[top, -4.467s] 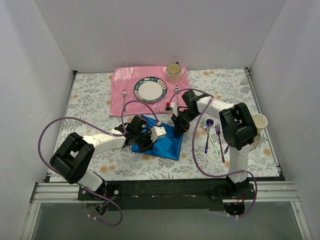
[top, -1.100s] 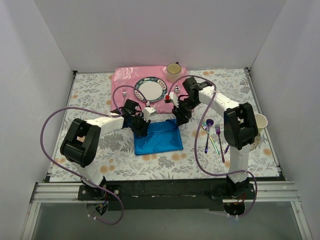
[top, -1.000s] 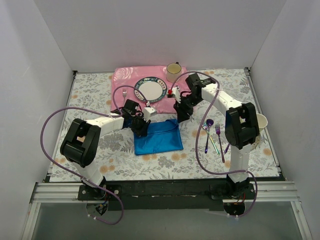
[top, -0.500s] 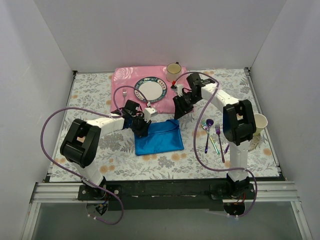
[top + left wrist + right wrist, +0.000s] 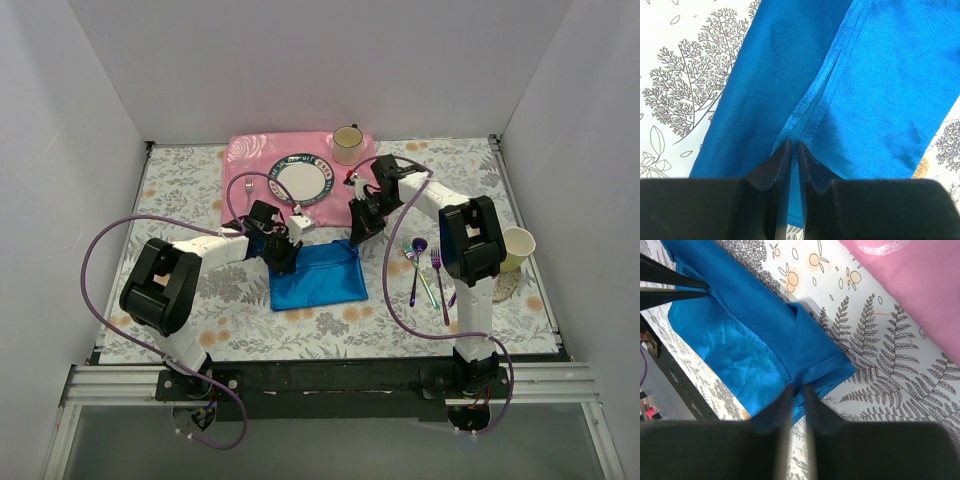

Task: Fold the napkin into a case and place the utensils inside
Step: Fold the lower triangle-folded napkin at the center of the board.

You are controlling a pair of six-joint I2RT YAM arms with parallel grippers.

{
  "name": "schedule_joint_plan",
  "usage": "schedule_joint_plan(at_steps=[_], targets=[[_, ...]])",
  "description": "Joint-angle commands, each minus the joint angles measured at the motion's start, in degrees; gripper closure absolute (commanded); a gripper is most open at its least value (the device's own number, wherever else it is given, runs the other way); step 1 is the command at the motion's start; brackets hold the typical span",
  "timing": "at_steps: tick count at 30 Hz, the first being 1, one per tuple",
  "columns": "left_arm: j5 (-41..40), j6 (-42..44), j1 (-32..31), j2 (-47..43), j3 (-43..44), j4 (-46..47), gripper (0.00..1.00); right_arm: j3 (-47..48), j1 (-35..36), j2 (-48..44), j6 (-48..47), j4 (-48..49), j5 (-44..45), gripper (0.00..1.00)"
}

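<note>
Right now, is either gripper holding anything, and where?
Left gripper pinches the napkin at its hemmed edge. Right gripper straddles another edge; grip cannot be told.

White panel walls (image 5: 330, 60) top and sides of frame, floral-print white tabletop (image 5: 180, 190) centre, black metal rail (image 5: 320, 378) bottom

From high at the near edge, far off: looks down and forward across the whole table (image 5: 180, 200). From each wrist, very close: looks steeply down. Shared by all three: blue napkin (image 5: 318, 278), mid-frame overhead, large in both wrist frames.
</note>
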Motion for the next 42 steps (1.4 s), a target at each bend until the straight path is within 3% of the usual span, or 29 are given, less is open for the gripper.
schedule_joint_plan(at_steps=[1, 7, 17, 20, 23, 30, 35, 42], targets=[[-1.6, -0.1, -0.7, -1.7, -2.0, -4.1, 0.88, -0.3, 0.1, -0.9, 0.1, -0.5, -2.7, 0.95], [0.6, -2.2, -0.7, -7.9, -1.4, -7.0, 0.82, -1.2, 0.0, -2.8, -3.8, -3.0, -2.5, 0.99], [3.5, -7.7, -0.7, -13.7, 0.3, -8.3, 0.73, -10.5, 2.3, -1.2, -6.7, 3.8, 2.6, 0.99], [8.2, -4.7, -1.4, -16.0, -1.4, -7.3, 0.69, -11.2, 2.3, -0.1, -6.7, 4.9, 4.2, 0.99], [5.8, -1.2, -6.4, -19.5, -5.5, -4.3, 0.65, -11.4, 2.3, 0.5, -6.9, 5.4, 4.9, 0.99], [-2.7, 5.7, -16.0, -17.8, -11.3, 3.3, 0.66, -8.5, 2.3, 1.6, -7.2, 4.0, 4.3, 0.99], [-7.2, 7.4, -18.4, -12.8, -11.5, 5.9, 0.69, -7.6, 2.3, -1.3, -7.3, 2.4, 0.9, 0.99], [-9.9, 3.5, -19.4, -8.3, -10.9, 4.6, 0.83, -7.9, 2.3, -4.5, -7.2, -1.2, -1.7, 0.99]])
